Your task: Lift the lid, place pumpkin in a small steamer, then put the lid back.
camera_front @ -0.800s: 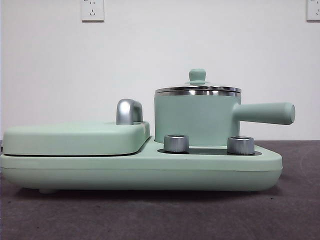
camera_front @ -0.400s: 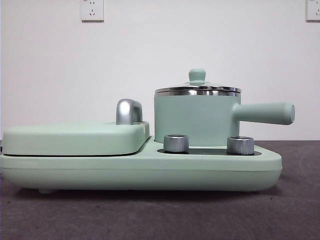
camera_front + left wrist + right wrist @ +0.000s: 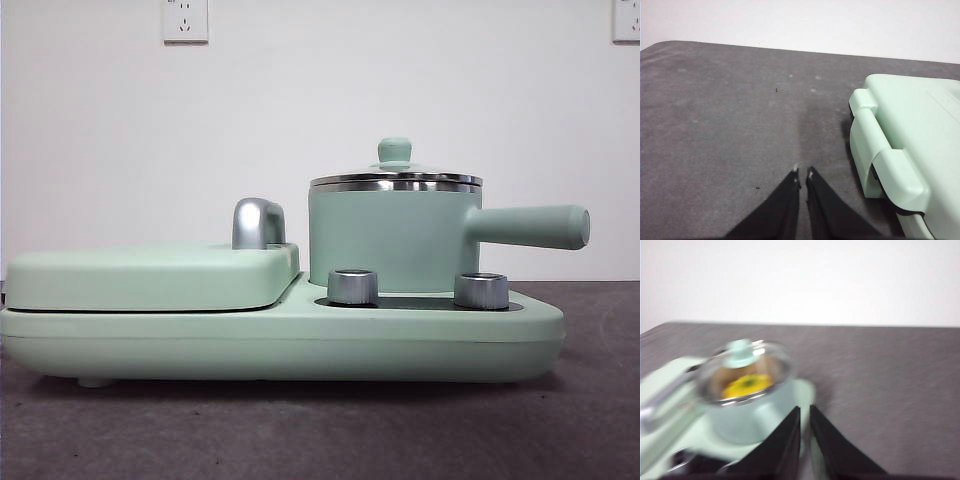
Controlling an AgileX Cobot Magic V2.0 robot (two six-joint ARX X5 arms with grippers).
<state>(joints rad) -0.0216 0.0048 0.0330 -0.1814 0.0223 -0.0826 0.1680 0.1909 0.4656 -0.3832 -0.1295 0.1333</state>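
Observation:
The small steamer (image 3: 390, 240) is a mint green pot with a long side handle, standing on the right half of the cooker base (image 3: 280, 340). The glass lid (image 3: 395, 178) with its mint knob sits on the pot. In the blurred right wrist view the pumpkin (image 3: 746, 384) shows yellow through the lid (image 3: 742, 362), inside the steamer (image 3: 752, 412). My right gripper (image 3: 805, 410) is shut and empty, a short way from the pot. My left gripper (image 3: 803, 174) is shut and empty above bare table beside the cooker's left end (image 3: 905, 150).
The large flat mint cover (image 3: 150, 275) with a chrome handle (image 3: 258, 222) fills the cooker's left half. Two steel dials (image 3: 352, 286) sit in front of the pot. Grey table surface (image 3: 730, 125) spreads to the left of the cooker.

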